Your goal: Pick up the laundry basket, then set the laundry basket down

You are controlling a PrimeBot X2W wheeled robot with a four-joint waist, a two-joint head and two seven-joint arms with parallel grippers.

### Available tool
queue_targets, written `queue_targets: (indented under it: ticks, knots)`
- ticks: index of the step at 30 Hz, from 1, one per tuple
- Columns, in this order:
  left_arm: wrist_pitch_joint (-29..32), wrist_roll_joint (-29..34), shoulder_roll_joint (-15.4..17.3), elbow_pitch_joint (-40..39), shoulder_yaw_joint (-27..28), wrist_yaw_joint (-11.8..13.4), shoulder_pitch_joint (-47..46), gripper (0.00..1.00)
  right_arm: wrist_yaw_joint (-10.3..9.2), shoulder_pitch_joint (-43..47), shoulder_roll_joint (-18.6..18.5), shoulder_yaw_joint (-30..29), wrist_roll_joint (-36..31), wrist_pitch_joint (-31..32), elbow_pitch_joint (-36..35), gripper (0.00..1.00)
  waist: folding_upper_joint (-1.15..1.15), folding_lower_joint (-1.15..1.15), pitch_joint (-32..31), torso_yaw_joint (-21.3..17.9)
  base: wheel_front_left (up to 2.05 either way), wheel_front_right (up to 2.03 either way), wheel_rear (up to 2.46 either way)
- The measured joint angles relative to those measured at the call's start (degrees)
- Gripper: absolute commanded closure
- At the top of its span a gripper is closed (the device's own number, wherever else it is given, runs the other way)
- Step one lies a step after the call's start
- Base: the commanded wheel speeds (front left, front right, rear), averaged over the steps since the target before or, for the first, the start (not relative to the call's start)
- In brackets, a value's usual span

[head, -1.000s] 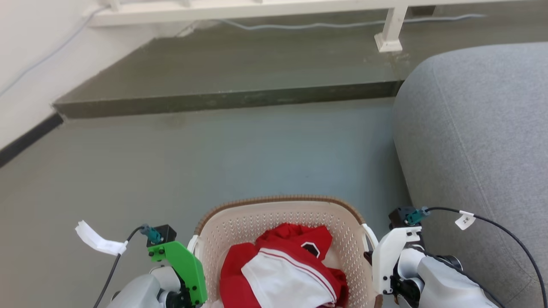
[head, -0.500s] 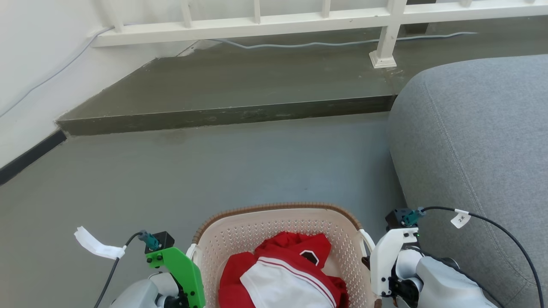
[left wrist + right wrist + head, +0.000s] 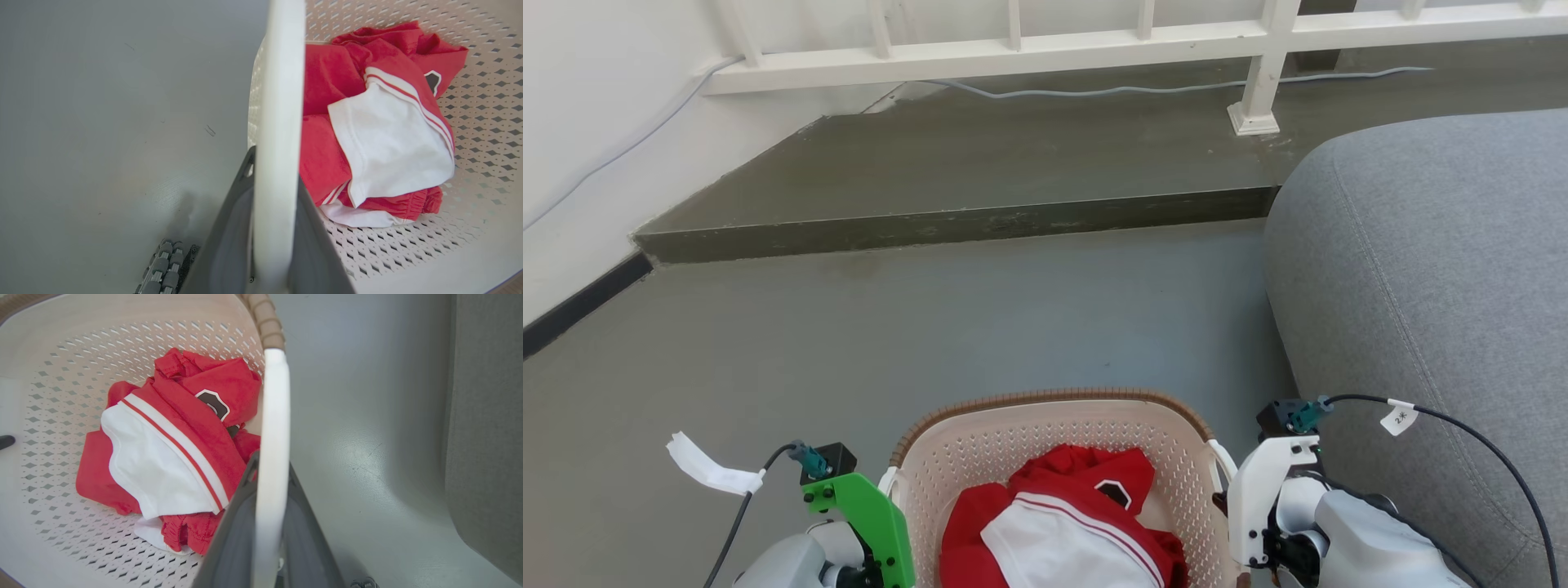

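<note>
The laundry basket (image 3: 1054, 400), cream with perforated walls and a brown woven rim, sits at the bottom centre of the head view between my two arms. Red and white clothes (image 3: 1062, 523) lie inside it. In the left wrist view my left gripper (image 3: 273, 179) is shut on the basket's white left handle (image 3: 280, 102), with dark fingers on either side of the bar. In the right wrist view my right gripper (image 3: 271, 469) is shut on the white right handle (image 3: 274, 416). The grey floor shows beyond the basket's walls in both wrist views.
A grey sofa (image 3: 1421, 286) stands close on the right, next to my right arm. Ahead is open grey floor (image 3: 931, 327), then a raised dark step (image 3: 964, 220) with a white railing (image 3: 1013, 49) and its post (image 3: 1254, 114). A white wall (image 3: 580, 163) runs along the left.
The head camera has tilted up, so more of the railing shows. Both grippers keep their hold on the handles, and the basket stays between the arms.
</note>
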Motion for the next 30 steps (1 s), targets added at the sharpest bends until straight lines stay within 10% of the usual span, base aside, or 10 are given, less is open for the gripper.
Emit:
queue_targets:
  ticks: [30]
  knots:
    - [-2.92, -0.21, 0.2, -0.86, -1.97, 0.01, -0.08, 1.0, -3.01, -0.08, 0.04, 1.88, 2.03, -2.59, -0.01, 1.0, 0.0, 0.0, 0.56, 0.7, 0.0, 0.0, 0.0]
